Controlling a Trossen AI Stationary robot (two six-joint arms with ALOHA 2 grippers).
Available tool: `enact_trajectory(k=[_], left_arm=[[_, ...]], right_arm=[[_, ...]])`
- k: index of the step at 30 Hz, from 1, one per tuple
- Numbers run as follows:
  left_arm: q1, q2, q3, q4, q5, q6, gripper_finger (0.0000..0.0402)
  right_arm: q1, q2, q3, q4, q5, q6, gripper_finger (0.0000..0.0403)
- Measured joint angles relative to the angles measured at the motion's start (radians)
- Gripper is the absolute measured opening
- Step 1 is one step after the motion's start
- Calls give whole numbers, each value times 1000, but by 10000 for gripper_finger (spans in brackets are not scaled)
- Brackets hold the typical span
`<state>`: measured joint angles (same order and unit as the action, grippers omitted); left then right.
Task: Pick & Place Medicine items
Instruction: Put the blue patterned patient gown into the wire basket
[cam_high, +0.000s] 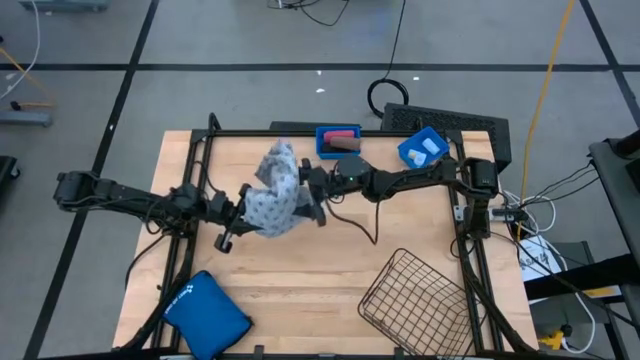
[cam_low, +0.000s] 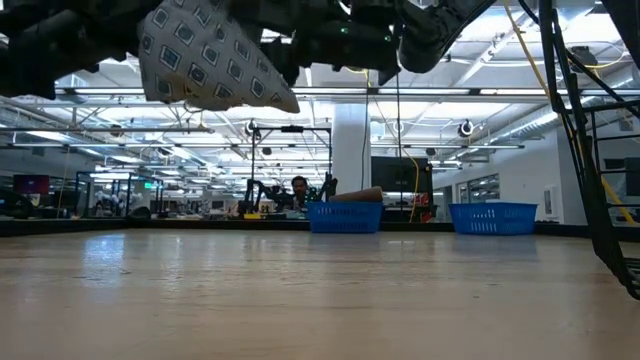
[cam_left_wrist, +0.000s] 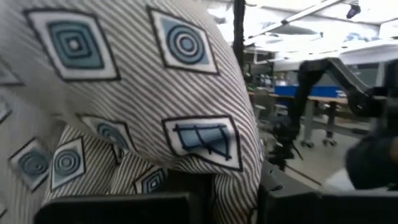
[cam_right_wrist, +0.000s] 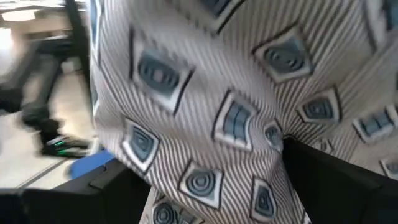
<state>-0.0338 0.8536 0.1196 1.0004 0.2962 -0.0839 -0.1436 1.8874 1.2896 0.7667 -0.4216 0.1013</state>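
The grey-blue patterned soft pack (cam_high: 275, 195) hangs in the air over the middle of the table, well above the tabletop in the low view (cam_low: 210, 55). My left gripper (cam_high: 241, 211) is shut on its left side. My right gripper (cam_high: 308, 196) stands open at the pack's right side, and the cloth bulges between its two fingers (cam_right_wrist: 336, 180). At the far edge, one blue bin (cam_high: 338, 140) holds a pink and a brown oblong container. A second blue bin (cam_high: 423, 149) holds small white items. My left gripper pinches the cloth of the pack's left side (cam_left_wrist: 233, 183) between its two fingers, coming at it about level from the table's left. One layer or several, I cannot tell. The pack is lifted clear of the table and bulges out beyond the fingers. My right gripper has the pack's right side (cam_right_wrist: 249, 143) between its spread fingers, coming level from the table's right. I cannot tell whether the fingers touch the cloth.
A plain blue pouch (cam_high: 207, 315) lies at the near left corner. A wire basket (cam_high: 415, 300) lies tipped at the near right. A dark keyboard-like slab (cam_high: 455, 122) sits beyond the far right corner. Bare wood shows under the pack and along the near middle.
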Motion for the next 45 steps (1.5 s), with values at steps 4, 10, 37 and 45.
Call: enact_trajectory(k=[4, 10, 37, 45], left_arm=[[1, 16, 0, -9, -3, -16, 48], [37, 17, 0, -10, -39, -24, 48], [69, 17, 8, -31, -19, -51, 48], [67, 16, 126, -261, -5, 13, 48]], right_arm=[[27, 0, 0, 0, -134, -88, 334], [85, -2, 0, -61, 19, -168, 334], [104, 22, 11, -15, 178, -185, 296], [101, 19, 11, -36, 165, -174, 246]])
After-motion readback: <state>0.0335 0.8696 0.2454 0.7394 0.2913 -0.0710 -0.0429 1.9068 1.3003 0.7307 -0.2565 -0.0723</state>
